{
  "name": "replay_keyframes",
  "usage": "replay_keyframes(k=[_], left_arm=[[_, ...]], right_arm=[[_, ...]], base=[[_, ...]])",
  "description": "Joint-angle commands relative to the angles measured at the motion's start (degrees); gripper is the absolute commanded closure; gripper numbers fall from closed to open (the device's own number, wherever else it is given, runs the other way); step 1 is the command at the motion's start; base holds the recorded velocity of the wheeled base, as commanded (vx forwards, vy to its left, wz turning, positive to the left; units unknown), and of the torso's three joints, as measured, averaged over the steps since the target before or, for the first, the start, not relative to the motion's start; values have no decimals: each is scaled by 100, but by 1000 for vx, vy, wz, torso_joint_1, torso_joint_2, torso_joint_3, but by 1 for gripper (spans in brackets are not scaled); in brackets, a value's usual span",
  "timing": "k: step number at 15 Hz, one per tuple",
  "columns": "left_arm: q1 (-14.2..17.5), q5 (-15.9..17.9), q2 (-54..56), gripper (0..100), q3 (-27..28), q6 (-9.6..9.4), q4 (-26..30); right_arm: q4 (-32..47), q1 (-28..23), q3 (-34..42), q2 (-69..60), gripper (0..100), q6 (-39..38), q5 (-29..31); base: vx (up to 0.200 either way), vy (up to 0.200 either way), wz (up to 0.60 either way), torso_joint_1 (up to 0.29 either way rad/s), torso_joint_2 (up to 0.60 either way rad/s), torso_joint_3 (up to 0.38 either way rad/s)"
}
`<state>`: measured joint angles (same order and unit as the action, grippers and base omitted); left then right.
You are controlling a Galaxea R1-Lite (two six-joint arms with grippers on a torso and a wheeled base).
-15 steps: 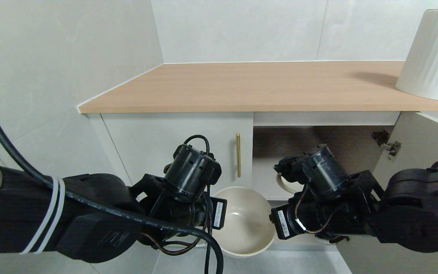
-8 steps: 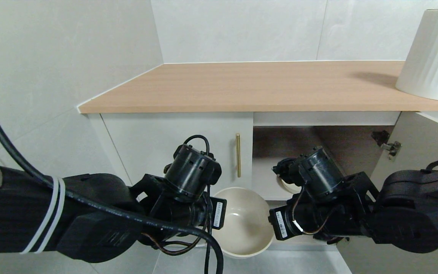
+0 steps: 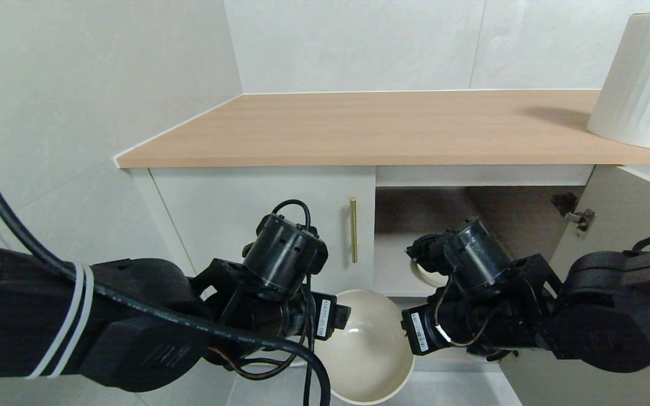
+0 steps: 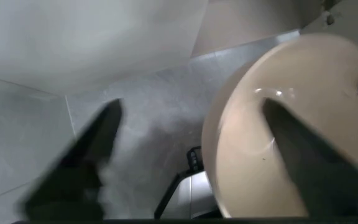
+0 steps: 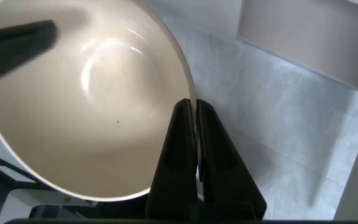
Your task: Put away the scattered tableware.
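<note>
A cream bowl (image 3: 367, 352) hangs low in front of the cabinet, tilted, between my two wrists. My right gripper (image 5: 196, 112) is shut on the bowl's (image 5: 98, 99) rim, one finger inside and one outside; in the head view the right gripper (image 3: 407, 327) sits at the bowl's right edge. My left gripper (image 4: 191, 112) is open, its fingers spread wide. One of its fingers (image 4: 303, 162) lies over the bowl's (image 4: 247, 155) hollow, the other is out over the floor. From the head, the left gripper (image 3: 339, 317) is at the bowl's left rim.
Behind stands a white cabinet under a wooden counter (image 3: 381, 127). Its left door with a brass handle (image 3: 353, 229) is closed, the right door (image 3: 624, 208) swung open. A pale dish edge (image 3: 422, 274) shows inside. A white ribbed vessel (image 3: 644, 79) stands on the counter. Grey tiled floor (image 5: 291, 124) lies below.
The bowl has dropped lower and tipped further, shifting slightly right. A finger of my left gripper now sticks out over its left rim. The right wrist barely moved.
</note>
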<state>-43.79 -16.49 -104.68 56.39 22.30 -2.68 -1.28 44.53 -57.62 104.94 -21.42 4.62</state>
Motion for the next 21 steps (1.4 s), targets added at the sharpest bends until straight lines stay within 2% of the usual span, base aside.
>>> replay_keyframes(k=[1,4,9,13,17,21], left_arm=[[2,-21,62,0,-6,12,-48],[2,-38,141,0,-23,12,-57],[2,-47,158,0,-32,12,-57],[2,-47,158,0,-32,12,-57],[2,-47,158,0,-32,12,-57],[11,-38,158,0,-32,12,-57]], right_arm=[[-13,3,-3,0,100,-3,4],[-13,-173,-12,36,100,6,109],[5,-1518,-618,554,100,24,391],[14,-2124,-1049,1046,100,-108,681],[23,-2397,-1392,1416,100,-425,1041],[14,-2405,-1559,1662,100,-794,1234]], base=[[0,0,0,0,0,0],[0,0,0,0,0,0],[0,0,0,0,0,0],[0,0,0,0,0,0],[0,0,0,0,0,0],[0,0,0,0,0,0]])
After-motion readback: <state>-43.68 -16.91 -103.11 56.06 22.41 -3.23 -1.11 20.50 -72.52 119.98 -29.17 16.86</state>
